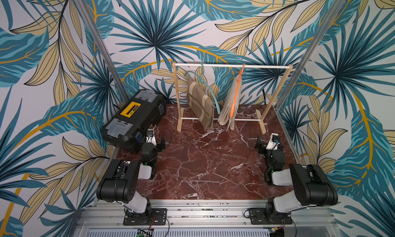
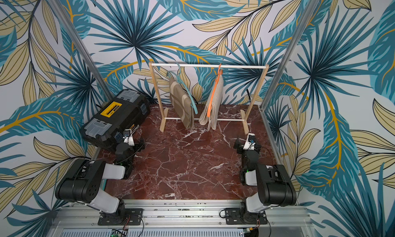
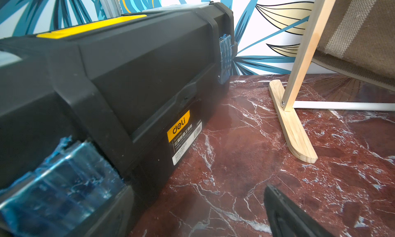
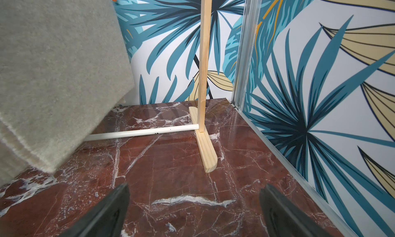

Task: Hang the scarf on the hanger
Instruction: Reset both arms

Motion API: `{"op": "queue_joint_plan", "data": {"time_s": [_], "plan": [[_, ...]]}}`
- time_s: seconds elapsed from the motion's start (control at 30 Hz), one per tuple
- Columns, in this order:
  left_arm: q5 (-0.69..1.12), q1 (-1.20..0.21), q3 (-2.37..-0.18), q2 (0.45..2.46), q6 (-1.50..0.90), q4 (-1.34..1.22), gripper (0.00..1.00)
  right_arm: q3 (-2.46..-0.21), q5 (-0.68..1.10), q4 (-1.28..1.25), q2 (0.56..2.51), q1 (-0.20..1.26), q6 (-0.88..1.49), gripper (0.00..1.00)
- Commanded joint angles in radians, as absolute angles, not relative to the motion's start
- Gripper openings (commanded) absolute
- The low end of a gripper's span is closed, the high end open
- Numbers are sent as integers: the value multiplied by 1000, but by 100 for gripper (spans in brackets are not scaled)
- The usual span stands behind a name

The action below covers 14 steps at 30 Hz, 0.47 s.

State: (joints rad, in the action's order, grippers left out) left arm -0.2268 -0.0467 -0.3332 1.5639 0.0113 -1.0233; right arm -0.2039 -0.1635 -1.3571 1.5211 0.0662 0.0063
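Apparently the hanging is done: the plaid scarf drapes over the teal hanger and the grey scarf over the orange hanger. Both hang on the rack, well ahead of the two grippers. The left gripper and the right gripper sit low over the desk, jaws apart and empty.

The risk I see is the teal hanger. It hangs tilted with its cloth bunched to one side, so a nudge to the rack could slide the plaid scarf off. The toolbox lies just beside the left gripper, and a sideways swing there would likely strike it. The rack's right foot stands straight ahead of the right gripper, where a forward reach might snag it.
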Motion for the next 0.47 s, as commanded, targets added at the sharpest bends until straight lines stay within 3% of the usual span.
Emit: {"op": "queue_joint_plan", "data": {"time_s": [0.0, 0.43], "plan": [[-222, -44, -331, 1565, 18, -1048, 100, -203, -152, -1382, 1528, 61, -5, 99], [-222, -46, -331, 1565, 18, -1048, 100, -202, -152, -1384, 1527, 60, -6, 99]]}}
